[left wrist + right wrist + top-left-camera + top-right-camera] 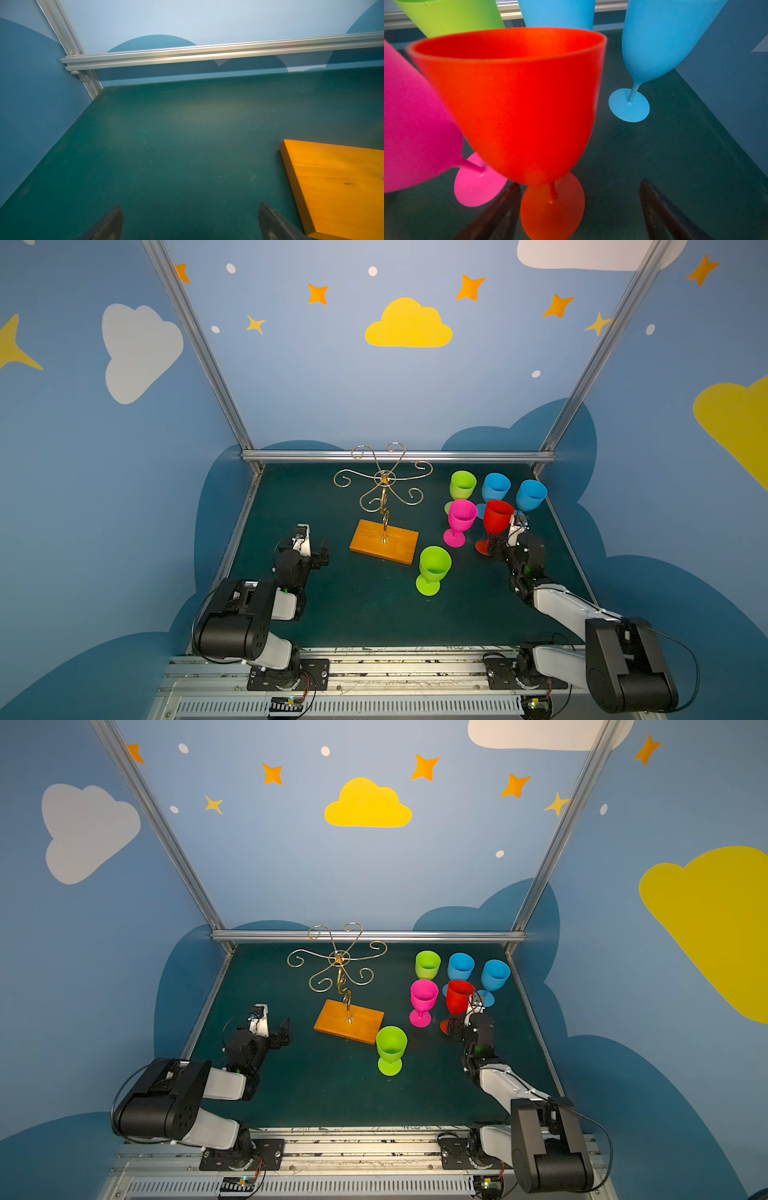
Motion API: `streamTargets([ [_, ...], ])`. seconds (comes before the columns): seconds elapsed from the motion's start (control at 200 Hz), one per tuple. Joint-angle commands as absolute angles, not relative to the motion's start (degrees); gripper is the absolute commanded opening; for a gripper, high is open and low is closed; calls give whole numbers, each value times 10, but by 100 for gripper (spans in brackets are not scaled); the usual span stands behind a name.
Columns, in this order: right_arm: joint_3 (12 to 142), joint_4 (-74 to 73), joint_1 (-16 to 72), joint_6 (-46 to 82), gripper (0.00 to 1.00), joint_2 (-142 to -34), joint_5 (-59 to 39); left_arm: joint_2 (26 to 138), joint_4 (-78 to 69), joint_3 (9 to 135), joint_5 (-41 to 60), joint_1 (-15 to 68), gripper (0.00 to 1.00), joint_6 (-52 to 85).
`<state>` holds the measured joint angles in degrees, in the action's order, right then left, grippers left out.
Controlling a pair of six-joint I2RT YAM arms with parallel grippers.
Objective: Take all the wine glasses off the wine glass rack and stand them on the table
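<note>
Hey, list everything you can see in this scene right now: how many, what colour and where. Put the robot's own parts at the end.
wine glass rack: one, gold wire on an orange-brown wooden base, middle of the table, no glass hanging on it
green glasses: two, lime, one in front of the rack's base, one at the back right
blue glasses: two, sky blue, back right, side by side
pink glass: one, magenta, right of the rack
red glass: one, red, right of the pink one
table: one, dark green
frame rail: one, silver, along the back edge
left gripper: one, black, open, empty, left of the rack's base
right gripper: one, black, open, at the red glass's foot
</note>
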<state>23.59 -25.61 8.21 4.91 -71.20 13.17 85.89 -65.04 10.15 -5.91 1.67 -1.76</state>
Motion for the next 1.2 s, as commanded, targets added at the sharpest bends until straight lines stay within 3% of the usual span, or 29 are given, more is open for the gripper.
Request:
streamTargets([
  [0.0, 266, -230, 106, 26, 88, -725, 166, 856, -654, 111, -62, 18, 99, -23],
  [0.511, 248, -273, 134, 14, 88, -733, 226, 857, -647, 114, -60, 18, 99, -23],
  [0.626, 219, -340, 133, 1, 87, -748, 220, 856, -646, 114, -62, 18, 99, -22],
  [0.776, 250, -299, 136, 27, 90, -763, 272, 857, -646, 115, -62, 18, 99, -22],
  [1.197, 190, -384, 117, 18, 94, -742, 208, 856, -643, 115, -65, 18, 99, -21],
])
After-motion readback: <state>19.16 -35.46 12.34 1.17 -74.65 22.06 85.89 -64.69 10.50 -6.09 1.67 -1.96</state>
